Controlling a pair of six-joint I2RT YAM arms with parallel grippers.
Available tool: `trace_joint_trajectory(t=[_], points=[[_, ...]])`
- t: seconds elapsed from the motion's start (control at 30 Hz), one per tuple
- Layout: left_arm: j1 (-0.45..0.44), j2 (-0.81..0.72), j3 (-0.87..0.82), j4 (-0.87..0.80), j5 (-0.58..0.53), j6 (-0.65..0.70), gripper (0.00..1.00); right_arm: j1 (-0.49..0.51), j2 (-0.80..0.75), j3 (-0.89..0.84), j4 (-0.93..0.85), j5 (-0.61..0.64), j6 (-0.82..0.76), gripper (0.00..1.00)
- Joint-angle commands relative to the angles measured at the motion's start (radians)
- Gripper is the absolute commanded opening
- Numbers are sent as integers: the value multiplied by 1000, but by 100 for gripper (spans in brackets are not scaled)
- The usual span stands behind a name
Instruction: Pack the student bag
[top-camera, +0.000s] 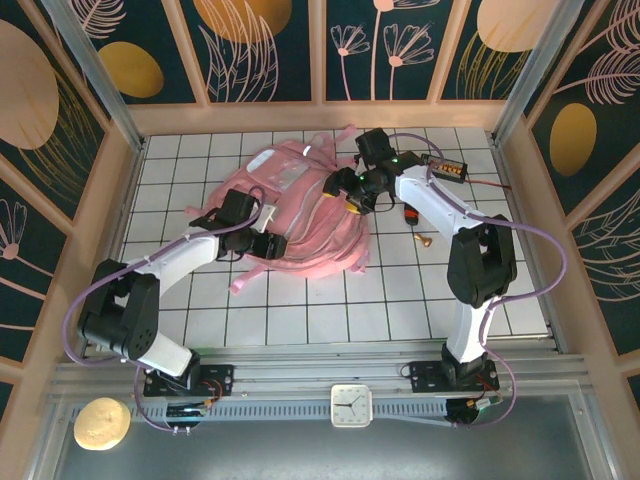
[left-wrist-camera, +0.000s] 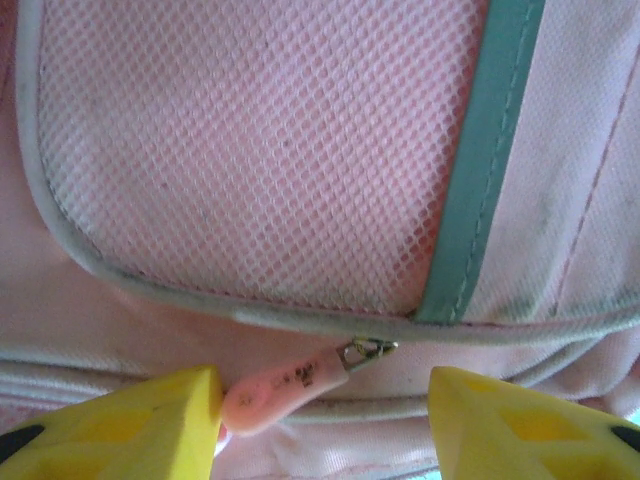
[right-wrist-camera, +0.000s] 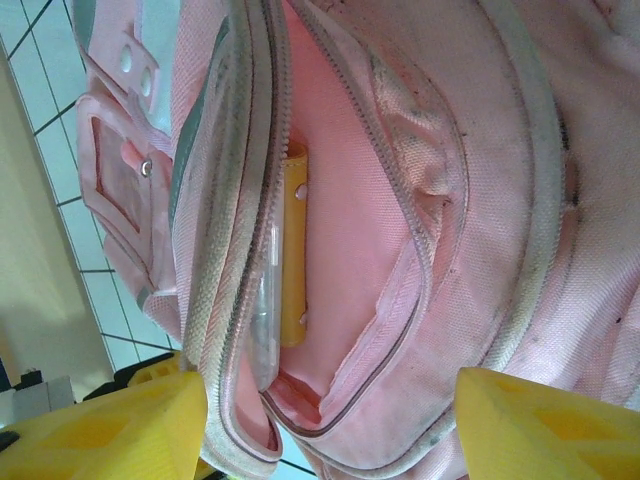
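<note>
left jaws apart, pink zipper pull (left-wrist-camera: 285, 392) between them; right jaws apart, student bag (right-wrist-camera: 590, 200) open pocket (right-wrist-camera: 370, 250) between them

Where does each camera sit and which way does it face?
Top external: above and behind the bases, looking down at white tiled table, soft pink fabric backpack, left arm, right arm.
Left wrist: on that arm, close on backpack's mesh panel and pink zipper pull; left gripper open.
Right wrist: on that arm, looking into its unzipped pocket; right gripper open.
Shared: all show the backpack.
</note>
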Motion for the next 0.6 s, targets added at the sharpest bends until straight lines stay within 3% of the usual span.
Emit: trace_joint_trajectory(t=[0.0, 0.23, 0.4, 0.57], points=[[3, -24, -21, 0, -12, -15, 62, -4, 15, 9, 5, -24, -7, 67], [3, 23, 6, 28, -18, -12, 61, -4, 8, 3, 12, -28, 0, 67], [3, 65, 55, 19, -18, 6, 50, -4, -9, -10, 24, -25, 8, 67], [3, 69, 54, -33, -35, 72, 47, -7, -26, -41, 24, -10, 10, 67]])
